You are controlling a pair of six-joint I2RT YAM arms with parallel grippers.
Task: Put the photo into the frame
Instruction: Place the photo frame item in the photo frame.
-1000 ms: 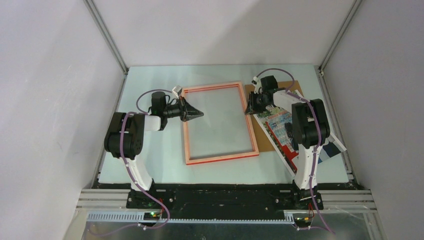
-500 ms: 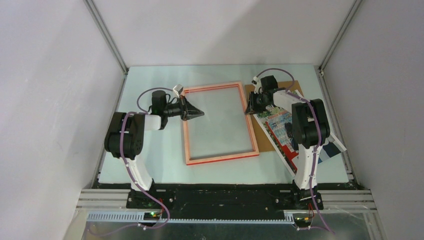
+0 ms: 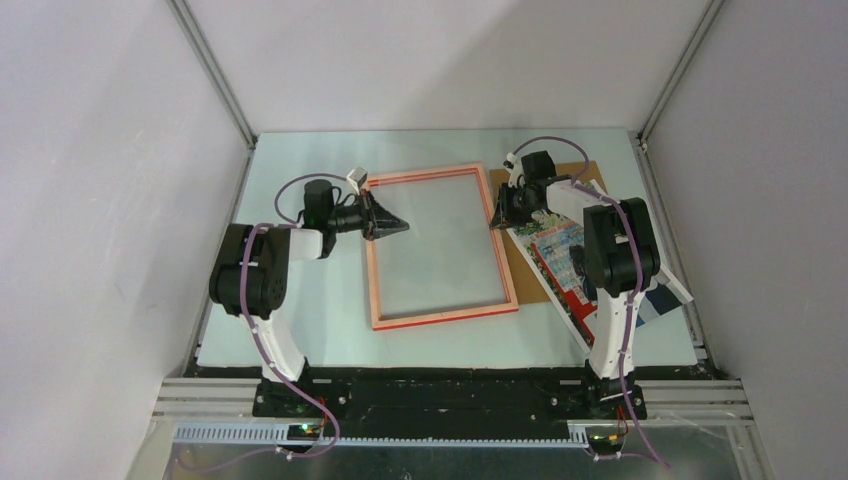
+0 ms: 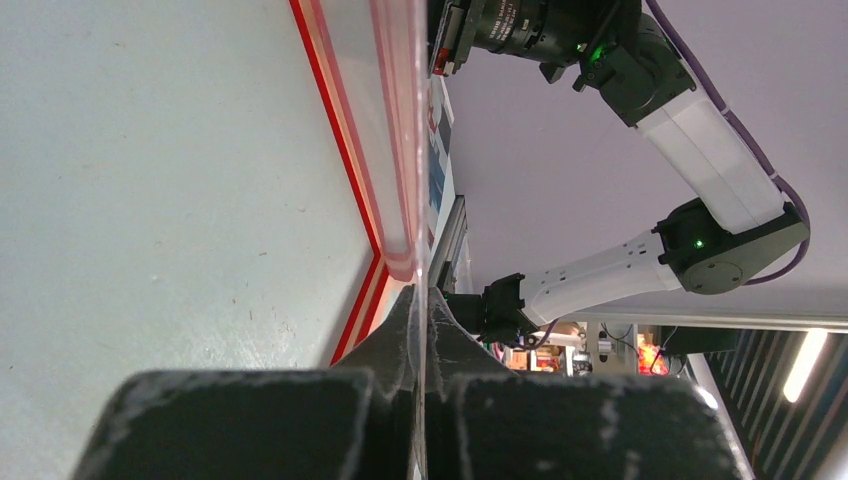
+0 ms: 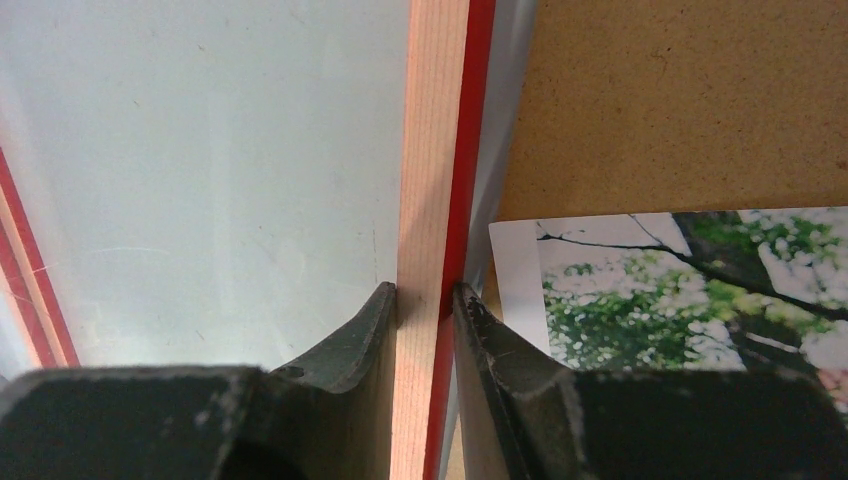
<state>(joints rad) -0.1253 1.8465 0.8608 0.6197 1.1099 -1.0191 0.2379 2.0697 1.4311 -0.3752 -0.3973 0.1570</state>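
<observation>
Reaching over the left rail of the frame (image 3: 373, 270), left gripper (image 3: 402, 226) has its jaws pressed together; any hold cannot be told. Frame lies flat mid-table (image 3: 300, 300), back off. Right gripper (image 3: 497, 218) clamps its right rail. Photo (image 3: 560, 250) lies face-up just right, on brown board (image 3: 525, 270).

Pretty clearly a robotics lab test cell, not anyone's home. I'm boxed in by plain white walls (image 3: 100, 200) held up by aluminium rails (image 3: 211, 70). My left arm (image 3: 250, 280) and right arm (image 3: 615, 250) are bolted to a black base plate (image 3: 450, 392) at the edge of a pale green desk (image 3: 325, 290). Purple cables (image 3: 262, 342) run everywhere. Past the cell there's a strip light (image 4: 805, 365) and some cluttered gear (image 4: 600, 350).
</observation>
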